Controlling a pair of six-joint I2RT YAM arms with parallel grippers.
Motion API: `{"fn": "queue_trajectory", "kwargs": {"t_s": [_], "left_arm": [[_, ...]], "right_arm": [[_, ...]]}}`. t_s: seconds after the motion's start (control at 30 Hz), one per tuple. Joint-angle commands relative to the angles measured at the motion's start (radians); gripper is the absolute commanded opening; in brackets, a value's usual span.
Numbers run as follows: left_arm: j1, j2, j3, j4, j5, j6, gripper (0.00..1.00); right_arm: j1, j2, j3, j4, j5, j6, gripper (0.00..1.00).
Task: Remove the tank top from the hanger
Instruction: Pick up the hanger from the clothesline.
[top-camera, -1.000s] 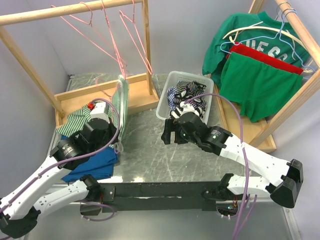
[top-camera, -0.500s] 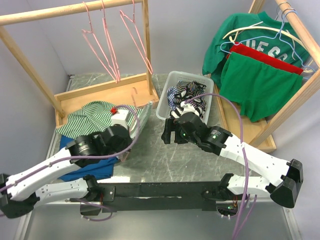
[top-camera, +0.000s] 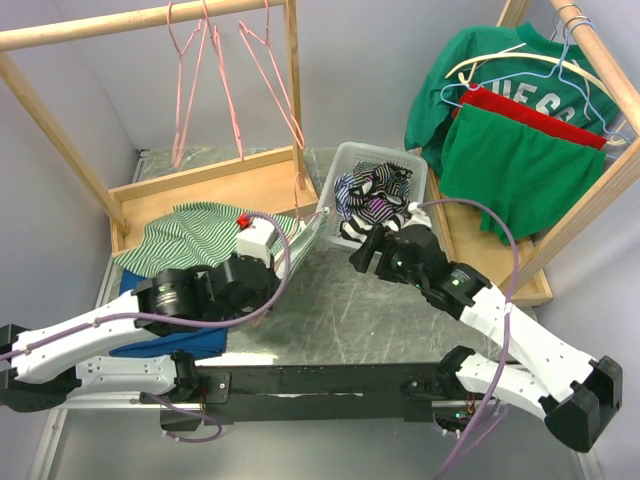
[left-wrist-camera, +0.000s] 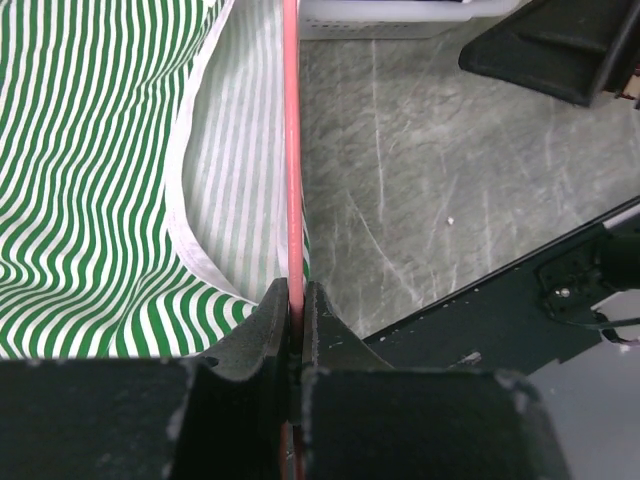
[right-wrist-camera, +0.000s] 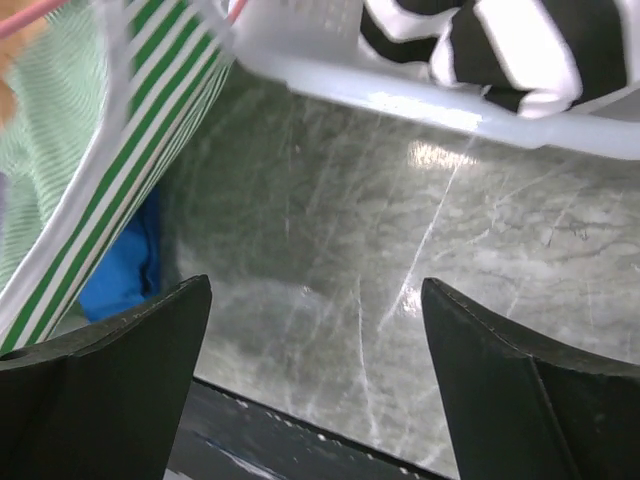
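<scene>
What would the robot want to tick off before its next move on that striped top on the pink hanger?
1. Left gripper clamped on the pink hanger: ok.
2. Right gripper open, ready to pinch: ok.
3. Right gripper touching the striped tank top: not ok, only bare table shows between its fingers.
4. Tank top free of the hanger: not ok, fabric hangs on the wire.
5. Room beside the white basket for the reach: cannot tell.

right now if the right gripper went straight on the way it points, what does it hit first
Probably the marble table, in the gap between the striped tank top and the white basket; depth unclear.
</scene>
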Motion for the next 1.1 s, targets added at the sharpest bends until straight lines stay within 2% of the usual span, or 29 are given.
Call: {"fn": "queue_trajectory", "kwargs": {"t_s": [0.0, 0.23, 0.43, 0.53, 0.67, 1.07], "left_arm": [[-0.014, -0.049, 0.059, 0.013, 0.023, -0.026, 0.01], [-0.028, -0.069, 0.033, 0.003, 0.094, -0.022, 0.01], [-0.042, -0.123, 0.016, 0.008, 0.12, -0.044, 0.01], [-0.042, -0.144, 0.019, 0.0, 0.117, -0.05, 0.01], [-0.043, -0.159, 0.034, -0.023, 0.118, -0.053, 0.01], [-0.043, -0.161, 0.03, 0.0, 0.191, -0.022, 0.01]], "right_arm": [[-0.042, -0.049, -0.034, 0.188, -0.091, 0.052, 0.91], [-0.042, 0.06, 0.029, 0.321, -0.166, 0.054, 0.9], [-0.042, 0.182, 0.105, 0.357, -0.183, 0.034, 0.87], [-0.036, 0.245, 0.138, 0.351, -0.186, 0.028, 0.76], [-0.025, 0.266, 0.144, 0.344, -0.153, 0.015, 0.56], [-0.016, 0.244, 0.133, 0.398, -0.189, -0.006, 0.59]]}}
